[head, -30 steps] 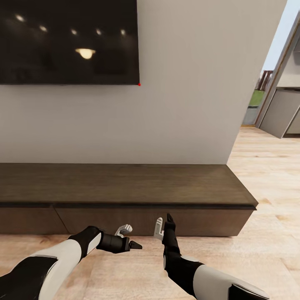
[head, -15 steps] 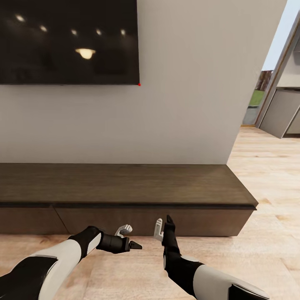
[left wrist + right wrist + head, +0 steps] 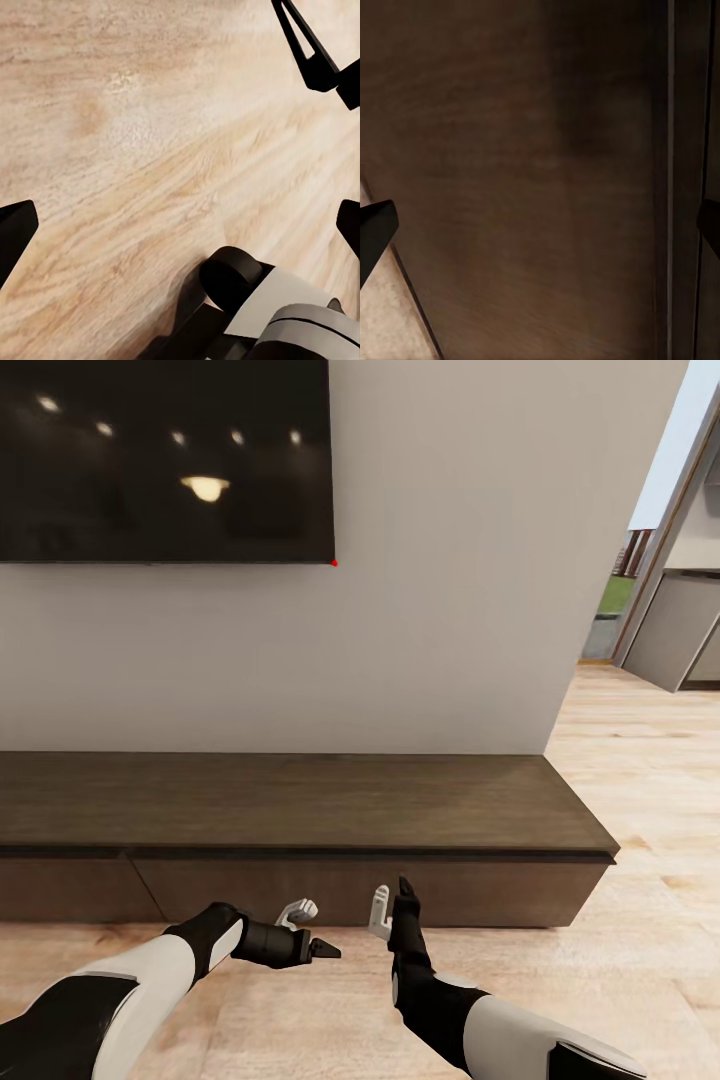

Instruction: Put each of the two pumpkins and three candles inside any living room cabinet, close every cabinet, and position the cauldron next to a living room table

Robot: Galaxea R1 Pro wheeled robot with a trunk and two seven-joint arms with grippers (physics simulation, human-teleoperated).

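The cabinet [image 3: 300, 830] is stretched left-to-right across the middle of the head view, drawers all shut. The right gripper [image 3: 391, 897] is parked closest, pointed at the drawer front, jaws spread wide, empty. The left gripper [image 3: 309, 928] is also wide and empty, aimed sideways.

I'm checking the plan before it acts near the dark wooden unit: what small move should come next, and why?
Probably ease the right gripper forward to the cabinet drawer front and start opening it. Both grippers, left gripper included, are open and hold nothing, the drawer fronts look shut, and the right wrist view already faces dark wood up close. The fronts have no handles, so an edge grip may be needed.
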